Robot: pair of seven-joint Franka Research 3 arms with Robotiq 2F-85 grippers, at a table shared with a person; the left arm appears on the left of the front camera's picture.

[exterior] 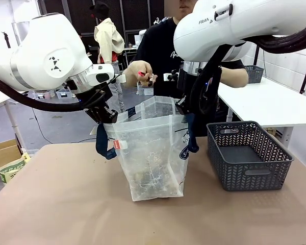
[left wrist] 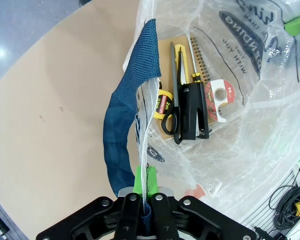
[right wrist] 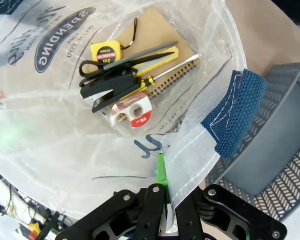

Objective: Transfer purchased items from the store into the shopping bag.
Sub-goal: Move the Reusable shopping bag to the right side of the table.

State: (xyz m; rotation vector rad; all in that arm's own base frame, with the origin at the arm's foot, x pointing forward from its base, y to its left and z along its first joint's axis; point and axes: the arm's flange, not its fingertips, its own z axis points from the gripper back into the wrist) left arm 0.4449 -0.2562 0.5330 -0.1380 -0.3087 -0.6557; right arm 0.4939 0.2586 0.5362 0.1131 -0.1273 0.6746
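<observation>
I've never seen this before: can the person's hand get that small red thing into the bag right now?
Probably yes. The left fingers and right fingers pinch opposite rims of the bag, so its mouth stands open near the hand, nothing between.

White left and right arms reached inward from either side, black green-padded left gripper (left wrist: 145, 173) and right gripper (right wrist: 163, 172) pointed down, each clamped shut on the translucent plastic shopping bag (exterior: 150, 153) rim.

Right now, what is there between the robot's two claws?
The shopping bag, its mouth stretched open, spans the gap in the front view. The left claw and right claw each pinch its rim, as the wrist views show.
</observation>
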